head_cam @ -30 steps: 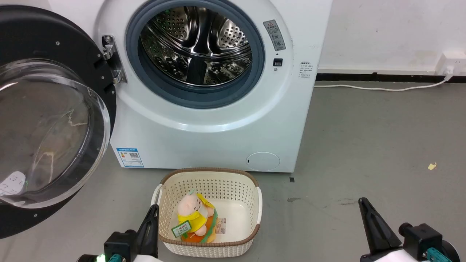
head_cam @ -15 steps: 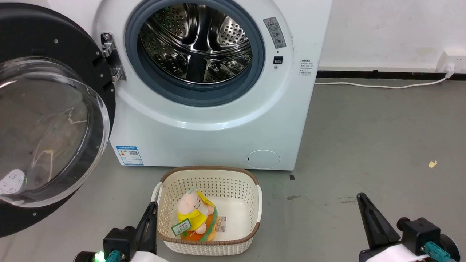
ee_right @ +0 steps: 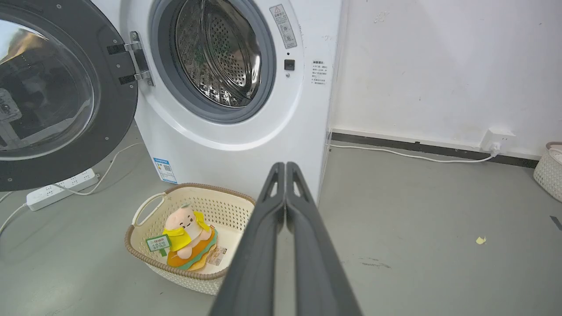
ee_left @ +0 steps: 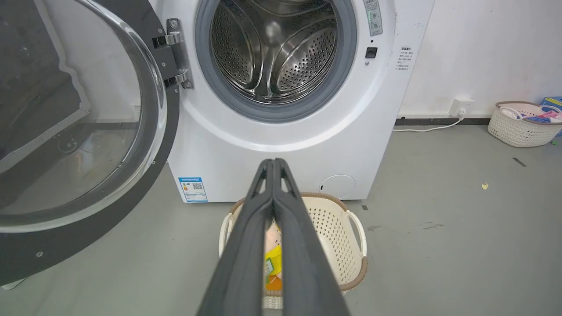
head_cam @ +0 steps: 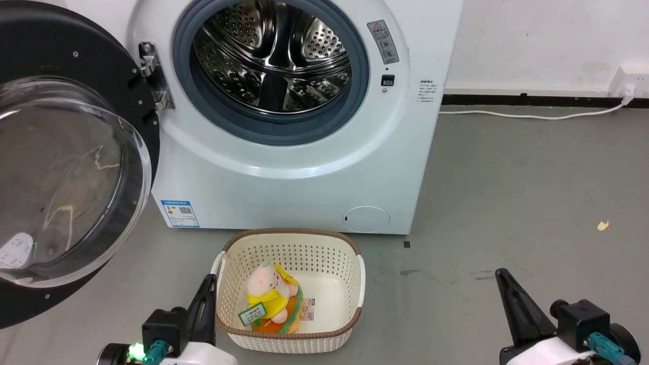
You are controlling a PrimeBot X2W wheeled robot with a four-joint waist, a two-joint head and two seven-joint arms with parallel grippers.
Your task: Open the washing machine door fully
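- The washing machine door [head_cam: 71, 167], a large glossy black disc with a bulging clear glass bowl at its centre, stands swung out to the left of the white washing machine [head_cam: 304, 172]. It hangs from a metal hinge [head_cam: 152, 76] at the left edge of the opening.
- The door's inner, glass side faces the head camera, and its far edge runs off the left of that view.
- The opening is uncovered: a grey rubber ring [head_cam: 284, 131] surrounds the perforated steel drum [head_cam: 274, 56].
- Your left gripper [head_cam: 208, 282] sits at the lower left of the head view, well apart from the door. Its wrist view shows the two long dark fingers pressed together with nothing between them.
- Your right gripper [head_cam: 501, 278] sits at the lower right above bare grey floor [head_cam: 507, 192]. Its fingers are also closed tip to tip and hold nothing.
- A cream perforated basket [head_cam: 289, 234] with a brown rim stands on the floor just in front of the machine. It holds a plush toy [head_cam: 268, 299] in pink, yellow and orange.
- In the head view the left gripper's tip appears just beside the basket's left rim.
- A white cable [head_cam: 532, 116] runs along the floor by the wall to the right of the machine.
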